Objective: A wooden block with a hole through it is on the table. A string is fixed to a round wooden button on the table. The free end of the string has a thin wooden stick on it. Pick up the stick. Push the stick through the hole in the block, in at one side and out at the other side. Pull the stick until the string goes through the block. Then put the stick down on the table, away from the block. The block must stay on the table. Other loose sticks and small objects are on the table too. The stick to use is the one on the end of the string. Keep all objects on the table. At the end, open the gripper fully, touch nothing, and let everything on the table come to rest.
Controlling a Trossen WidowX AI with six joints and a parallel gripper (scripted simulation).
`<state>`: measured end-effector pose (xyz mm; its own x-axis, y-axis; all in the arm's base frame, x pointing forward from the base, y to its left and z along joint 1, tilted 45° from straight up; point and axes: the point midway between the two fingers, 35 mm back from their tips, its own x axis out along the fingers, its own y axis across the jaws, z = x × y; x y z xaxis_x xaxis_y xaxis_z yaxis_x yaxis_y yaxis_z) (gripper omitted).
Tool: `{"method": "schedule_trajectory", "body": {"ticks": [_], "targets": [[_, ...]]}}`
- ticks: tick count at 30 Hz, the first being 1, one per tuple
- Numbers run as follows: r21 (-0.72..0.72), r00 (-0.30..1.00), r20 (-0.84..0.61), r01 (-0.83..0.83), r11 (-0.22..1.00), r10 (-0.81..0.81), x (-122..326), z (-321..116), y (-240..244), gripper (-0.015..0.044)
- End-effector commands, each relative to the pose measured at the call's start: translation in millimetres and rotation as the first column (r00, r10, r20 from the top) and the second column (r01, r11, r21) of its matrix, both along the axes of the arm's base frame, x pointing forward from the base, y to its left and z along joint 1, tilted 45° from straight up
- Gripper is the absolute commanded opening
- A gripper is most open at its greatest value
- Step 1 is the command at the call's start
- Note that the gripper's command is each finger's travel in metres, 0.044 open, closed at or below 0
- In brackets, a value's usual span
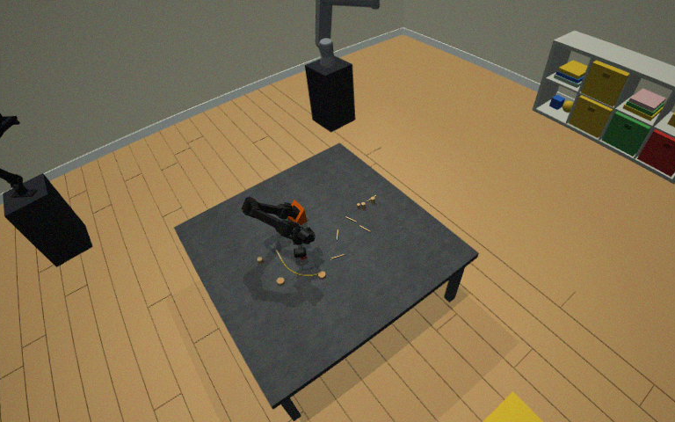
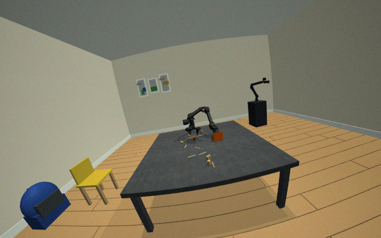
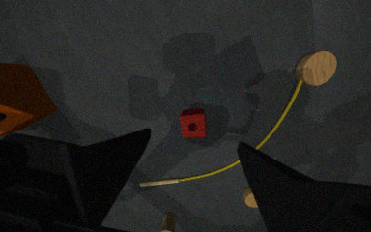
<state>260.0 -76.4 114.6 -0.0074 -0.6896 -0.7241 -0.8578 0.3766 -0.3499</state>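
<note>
The red block [image 1: 303, 258] [image 2: 194, 138] [image 3: 185, 132] stands on the table [image 1: 287, 361] [image 2: 162, 180]; its round hole shows in the wrist view. The yellow string [image 1: 290, 269] [image 3: 282, 118] curves around the block, apart from it, from the round wooden button [image 1: 322, 274] [image 2: 181, 142] [image 3: 318, 68] to the pale stick [image 1: 277, 251] [image 3: 158, 183]. The stick lies flat outside the hole. My gripper [image 2: 193, 134] [image 3: 194, 139] is wide open and empty, above the table, its fingertips either side of the block in the wrist view. Whether a fingertip touches anything is not clear.
An orange bracket [image 1: 301, 215] [image 2: 218, 136] [image 3: 25, 87] stands near the arm's base. A wooden disc [image 1: 280, 280] and a small cylinder [image 1: 259, 259] [image 3: 168, 221] lie near the string. Several loose sticks, among them one stick [image 1: 337, 257], and upright wooden pegs [image 1: 363, 205] [image 2: 208, 162] lie farther off.
</note>
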Motion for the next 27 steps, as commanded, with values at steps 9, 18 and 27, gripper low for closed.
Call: {"method": "schedule_trajectory", "body": {"ticks": [9, 18, 27], "targets": [[-0.016, 0.998, -0.04, -0.041, 0.999, 0.04, -1.6, -2.0, -0.1, 0.044], [0.001, 0.969, -0.174, -0.179, 0.984, 0.177, 0.1, 9.1, 13.8, 0.044], [0.001, 0.969, -0.174, -0.179, 0.984, 0.177, 0.1, 9.1, 13.8, 0.0243]]}}
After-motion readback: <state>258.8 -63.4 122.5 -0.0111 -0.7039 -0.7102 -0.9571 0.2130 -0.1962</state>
